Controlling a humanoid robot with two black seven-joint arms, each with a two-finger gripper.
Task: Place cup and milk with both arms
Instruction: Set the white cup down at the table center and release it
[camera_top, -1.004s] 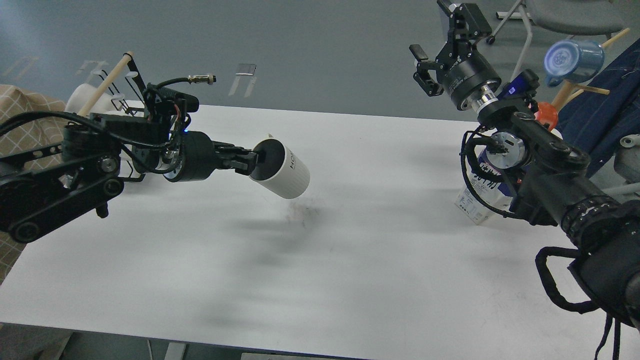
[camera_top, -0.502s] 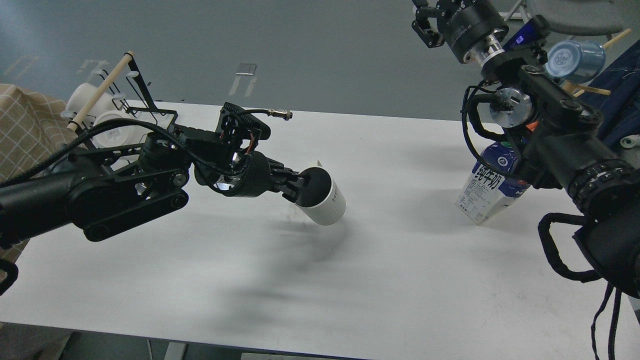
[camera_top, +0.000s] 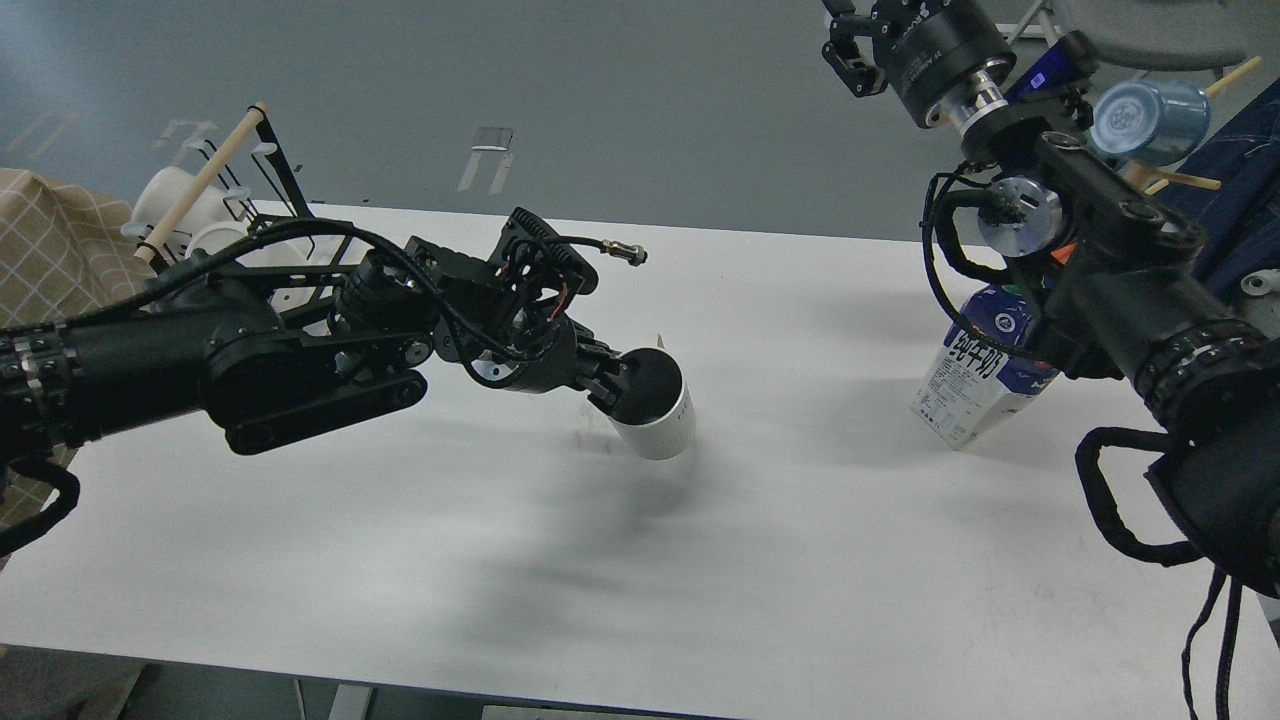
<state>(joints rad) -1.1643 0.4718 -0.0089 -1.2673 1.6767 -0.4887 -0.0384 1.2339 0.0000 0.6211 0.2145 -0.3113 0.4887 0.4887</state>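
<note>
White laminate covers the table, and near its middle the cup — small, white, faintly ribbed, dark grey inside — sits tilted with its mouth turned toward the left. The left gripper has one finger inside the mouth and the other outside the wall, so its jaws are clenched on the cup's rim. The cup's lower end looks to be at or just above the tabletop; I cannot tell whether it touches. A soft shadow spreads on the table beneath the cup and the left arm.

At the right side of the table stands the milk, a dark blue and white gable-top carton with black characters on its face. It leans a little, and its top is partly hidden behind the right arm's joints and cables. The right gripper is high at the far right, well above and apart from the carton, cut by the upper edge of the view — its jaws cannot be judged, though nothing is seen in them.

At the far left stands a black wire rack with a wooden rod and white cups. At the far right a translucent blue mug hangs on a wooden peg.
</note>
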